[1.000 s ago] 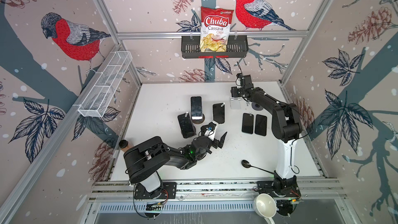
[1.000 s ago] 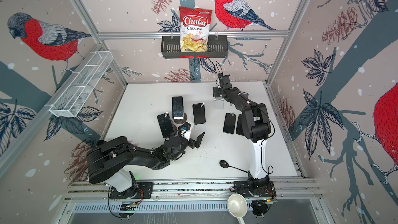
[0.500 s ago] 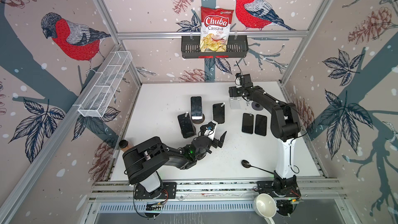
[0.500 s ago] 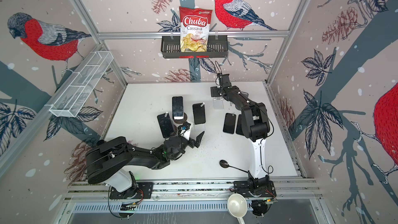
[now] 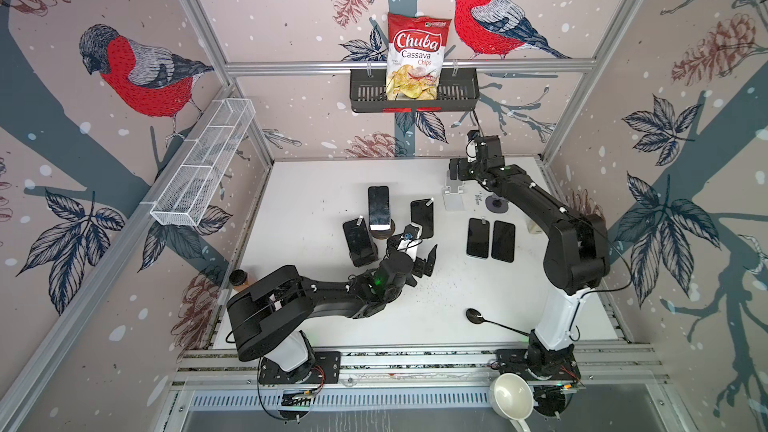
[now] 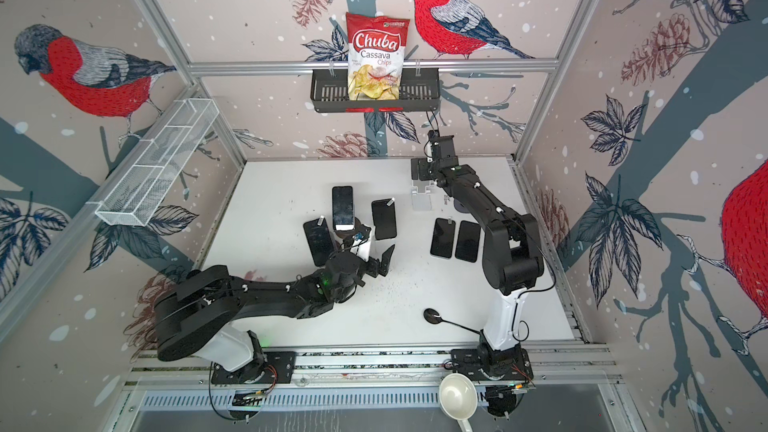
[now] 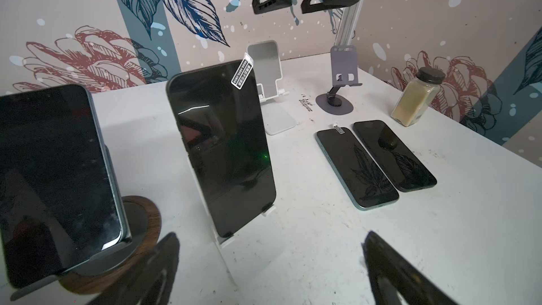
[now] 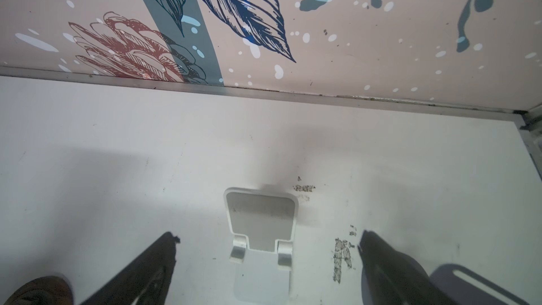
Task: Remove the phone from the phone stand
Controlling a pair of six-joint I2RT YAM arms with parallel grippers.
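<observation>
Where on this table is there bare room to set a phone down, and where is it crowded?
Bare: the back left corner of the table, behind the phones on stands; also the strip between the two flat phones and the spoon. Crowded: the middle, around those phones and the left end effector.

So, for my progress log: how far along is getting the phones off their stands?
Done: two phones lie flat; white stand and grey stand are empty. In hand: nothing; the open left gripper faces the stickered phone, the open right gripper hangs over the white stand. Left: that phone plus two others on stands.
</observation>
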